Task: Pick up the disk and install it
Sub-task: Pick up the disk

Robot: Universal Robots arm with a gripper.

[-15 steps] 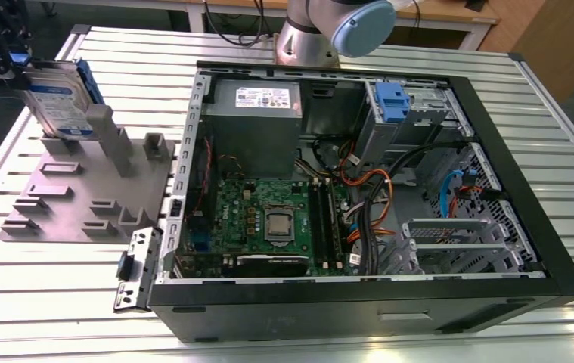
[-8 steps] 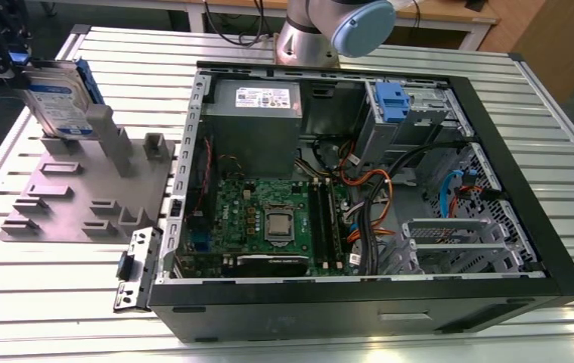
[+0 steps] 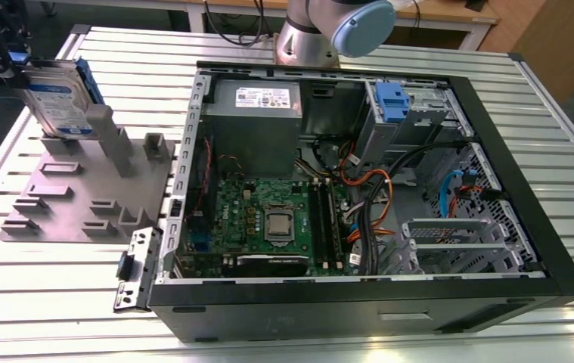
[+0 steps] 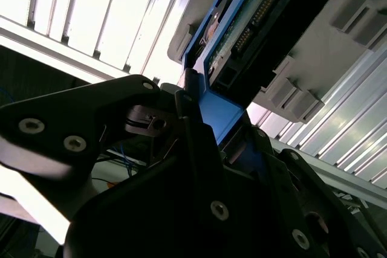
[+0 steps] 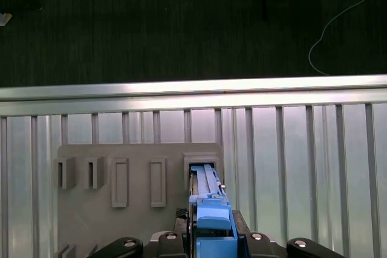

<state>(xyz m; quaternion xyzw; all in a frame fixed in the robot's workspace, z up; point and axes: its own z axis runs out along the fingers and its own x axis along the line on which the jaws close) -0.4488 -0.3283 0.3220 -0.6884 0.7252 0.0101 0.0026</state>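
Note:
The disk (image 3: 57, 97), a silver drive with a white-and-blue label in a bright blue carrier, stands on edge at the tall slot of the grey fixture plate (image 3: 75, 197) on the exterior view's left. My gripper (image 3: 6, 59) is at its upper end, shut on the blue carrier. In both wrist views the blue carrier (image 5: 211, 219) (image 4: 222, 114) sits between the black fingers (image 4: 181, 149). The disk's far end reaches the fixture slot (image 5: 202, 170).
An open computer case (image 3: 529, 227) lies on the slatted metal table (image 3: 54, 302), with motherboard (image 3: 271, 219), cables and grey power supply (image 3: 256, 100) inside. A drive cage with a blue tab (image 3: 392, 101) sits at its far corner. The arm's base (image 3: 312, 34) stands behind the case.

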